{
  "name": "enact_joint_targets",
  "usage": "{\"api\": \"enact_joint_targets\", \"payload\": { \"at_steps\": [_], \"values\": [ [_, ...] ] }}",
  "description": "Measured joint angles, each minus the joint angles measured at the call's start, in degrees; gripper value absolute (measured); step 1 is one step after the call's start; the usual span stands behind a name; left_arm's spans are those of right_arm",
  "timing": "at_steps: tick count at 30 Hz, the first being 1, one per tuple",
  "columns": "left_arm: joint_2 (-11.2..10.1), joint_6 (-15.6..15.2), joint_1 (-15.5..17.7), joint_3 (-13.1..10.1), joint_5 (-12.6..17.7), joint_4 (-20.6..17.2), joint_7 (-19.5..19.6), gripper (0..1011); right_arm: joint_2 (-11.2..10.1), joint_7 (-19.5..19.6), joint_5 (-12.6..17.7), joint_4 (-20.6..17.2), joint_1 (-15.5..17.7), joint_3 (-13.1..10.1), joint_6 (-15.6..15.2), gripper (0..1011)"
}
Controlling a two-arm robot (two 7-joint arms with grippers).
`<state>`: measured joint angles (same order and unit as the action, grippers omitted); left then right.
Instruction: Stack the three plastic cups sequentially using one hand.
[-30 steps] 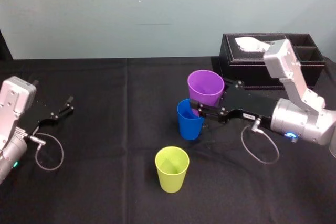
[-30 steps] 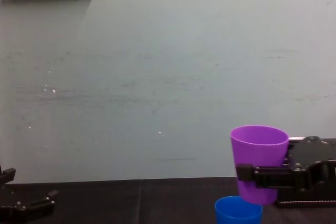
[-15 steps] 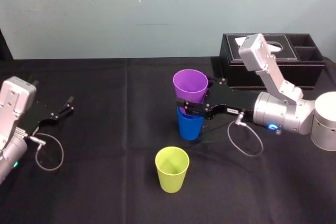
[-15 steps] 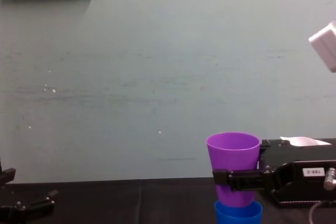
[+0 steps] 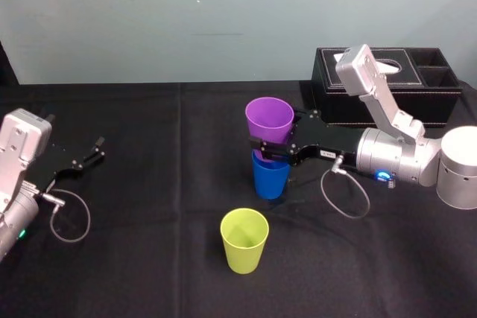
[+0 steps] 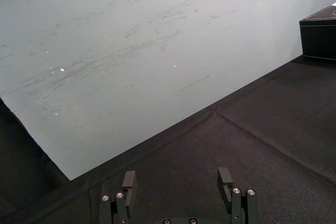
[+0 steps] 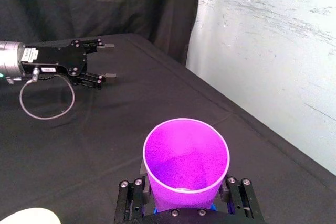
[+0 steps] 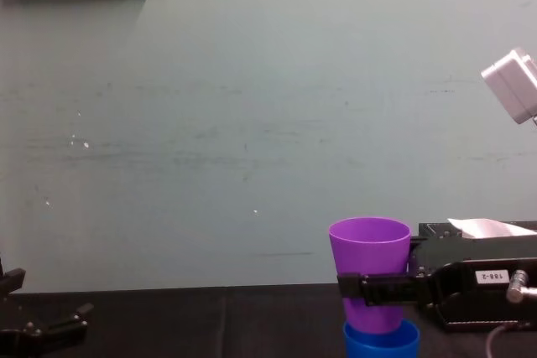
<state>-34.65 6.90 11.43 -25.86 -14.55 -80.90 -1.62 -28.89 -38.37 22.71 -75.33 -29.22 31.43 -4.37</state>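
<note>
The purple cup (image 5: 270, 120) (image 8: 370, 267) (image 7: 186, 160) is held upright by my right gripper (image 5: 267, 148), whose fingers close on its lower sides; its base sits just inside the mouth of the blue cup (image 5: 270, 175) (image 8: 382, 342), which stands on the black table mid-scene. The yellow-green cup (image 5: 244, 239) stands alone nearer the front edge. My left gripper (image 5: 93, 152) (image 6: 178, 182) rests open at the far left, low over the cloth, with nothing between its fingers.
A black tissue box (image 5: 387, 87) stands at the back right, behind my right arm. A pale wall runs along the table's far edge. The black cloth (image 5: 149, 206) lies bare between the left gripper and the cups.
My right gripper has carried the purple cup left and down, from beside the blue cup to directly over it, its base now entering the blue cup's mouth. The left arm has stayed still.
</note>
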Motion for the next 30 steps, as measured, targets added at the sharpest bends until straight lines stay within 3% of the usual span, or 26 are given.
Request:
{"api": "enact_joint_targets", "payload": {
  "at_steps": [30],
  "values": [
    [0.0,0.0,0.0,0.0,0.0,0.0,0.0,1011,0.9,-0.8,0.4,3.9,-1.1,0.4,1.1,720]
  ]
}}
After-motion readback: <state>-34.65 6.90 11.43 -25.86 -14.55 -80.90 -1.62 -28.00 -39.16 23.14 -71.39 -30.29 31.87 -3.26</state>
